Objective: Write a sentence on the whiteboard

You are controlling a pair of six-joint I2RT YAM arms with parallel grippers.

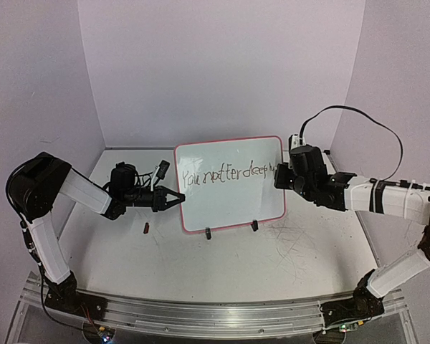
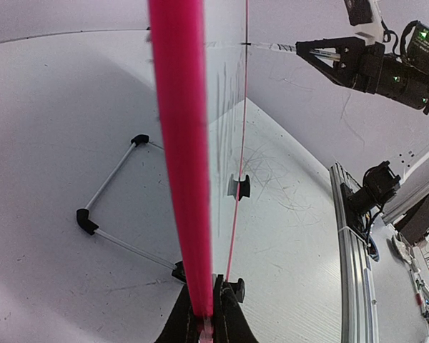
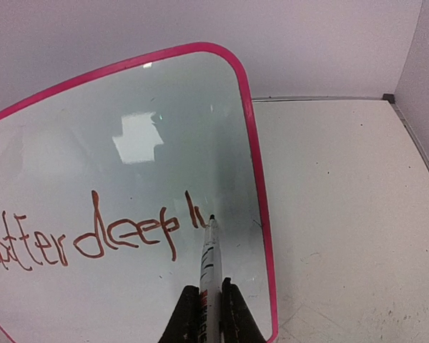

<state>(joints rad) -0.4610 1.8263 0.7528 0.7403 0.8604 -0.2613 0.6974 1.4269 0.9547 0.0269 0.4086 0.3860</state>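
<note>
The whiteboard [image 1: 229, 204] stands upright at the table's middle on two black clip feet. The sentence [image 1: 226, 174] runs across it in thin dark scrawl, ending "deep" plus further strokes. My left gripper [image 1: 178, 198] is shut on the board's left pink rim [image 2: 179, 143], seen edge-on in the left wrist view [image 2: 207, 321]. My right gripper [image 1: 278, 175] is shut on a white marker [image 3: 210, 264]. The marker's tip touches the board just right of the last stroke of the sentence [image 3: 121, 236]. The right wrist view shows the whiteboard [image 3: 164, 107] and my right gripper [image 3: 210, 314].
A small dark-red cap-like piece [image 1: 146, 228] lies on the table left of the board's foot. A thin wire stand [image 2: 107, 207] lies behind the board. An aluminium rail [image 1: 215, 315] runs along the near edge. Walls enclose the back and sides.
</note>
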